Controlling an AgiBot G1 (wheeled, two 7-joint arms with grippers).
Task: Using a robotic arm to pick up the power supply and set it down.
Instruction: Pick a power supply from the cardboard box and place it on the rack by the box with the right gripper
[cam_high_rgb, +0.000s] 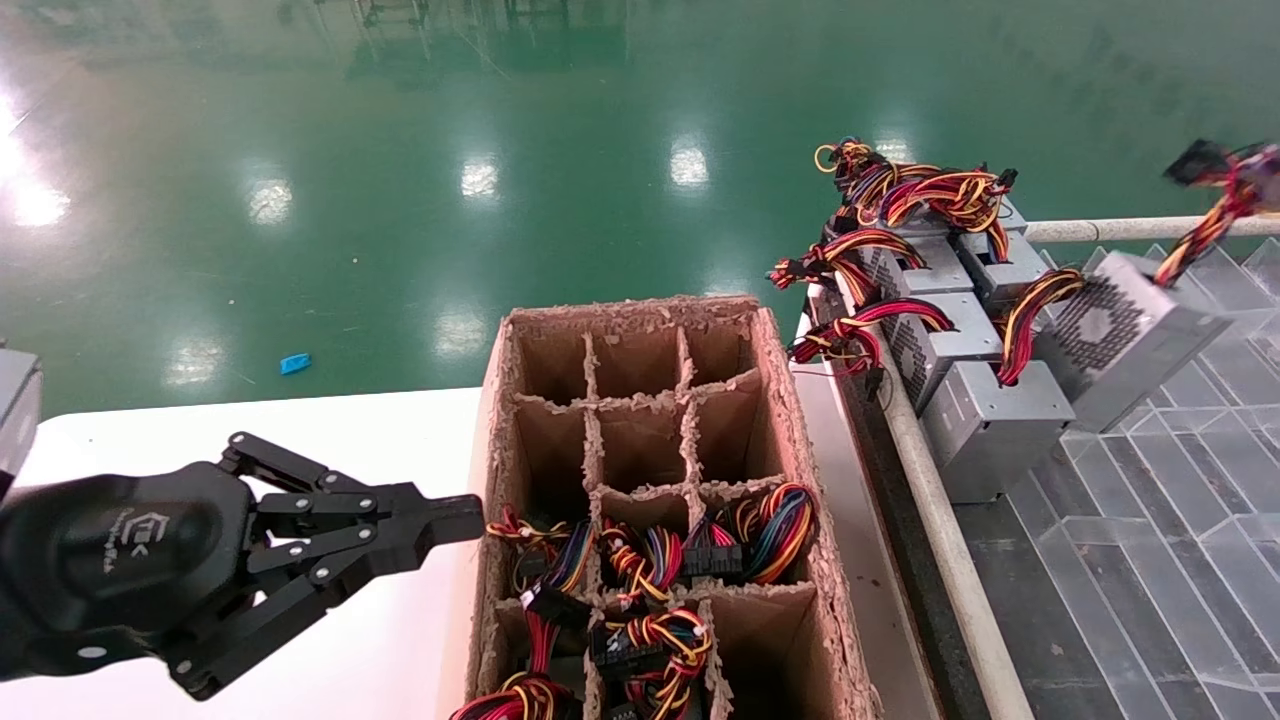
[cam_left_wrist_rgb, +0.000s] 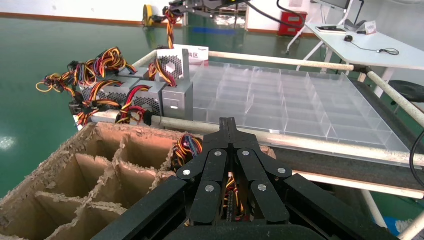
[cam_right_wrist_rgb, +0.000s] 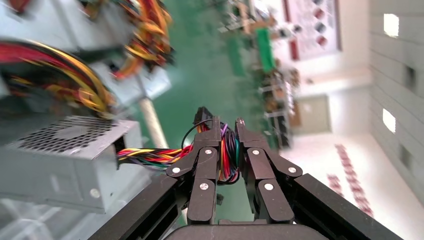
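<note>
A grey power supply (cam_high_rgb: 1130, 330) with a perforated vent side hangs tilted over the clear tray, its lower end close to the row of others. Its red-yellow-black wire bundle (cam_high_rgb: 1205, 232) rises to the frame's right edge. In the right wrist view my right gripper (cam_right_wrist_rgb: 227, 127) is shut on that wire bundle (cam_right_wrist_rgb: 150, 152), near the black connector, with the power supply (cam_right_wrist_rgb: 65, 160) hanging beside it. My left gripper (cam_high_rgb: 470, 520) is shut and holds nothing, hovering over the white table at the cardboard box's left wall. The left wrist view shows those fingertips (cam_left_wrist_rgb: 228, 122) pressed together.
A brown divided cardboard box (cam_high_rgb: 780, 400) holds coloured wire bundles in its near cells; its far cells are bare. Several more power supplies (cam_high_rgb: 985, 420) stand in a row on the clear divided tray (cam_high_rgb: 1150, 560), behind a white rail (cam_high_rgb: 940, 520). The white table (cam_high_rgb: 300, 430) ends at the green floor.
</note>
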